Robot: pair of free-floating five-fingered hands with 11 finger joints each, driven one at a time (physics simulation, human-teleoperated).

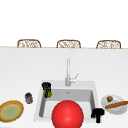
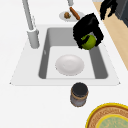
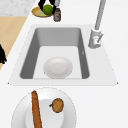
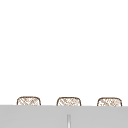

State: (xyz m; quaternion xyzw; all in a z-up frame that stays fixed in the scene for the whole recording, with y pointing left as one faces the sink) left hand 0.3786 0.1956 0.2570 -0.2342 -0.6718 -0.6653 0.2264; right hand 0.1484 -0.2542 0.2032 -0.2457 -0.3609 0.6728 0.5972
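My left hand (image 1: 46,86) hangs over the left part of the sink (image 1: 92,86), fingers curled down around a round green fruit (image 1: 47,94). In the left side view the same hand (image 2: 87,26) holds the fruit (image 2: 88,42) above the basin, clear of the white dish (image 2: 69,64) on the sink floor. In the right side view the fruit (image 3: 47,9) is at the top edge. My right hand (image 1: 98,114) floats by the sink's front right corner, fingers relaxed and holding nothing. It also appears as the hand (image 2: 107,8) over the counter edge.
A red round thing (image 1: 67,114) sits at the sink's front. The faucet (image 1: 68,72) stands behind the basin. On the left counter are a dark-lidded jar (image 1: 28,97) and a yellow-green plate (image 1: 11,110). A white plate (image 1: 113,106) on the right holds a bread stick (image 1: 116,104) and a brown lump (image 1: 109,98).
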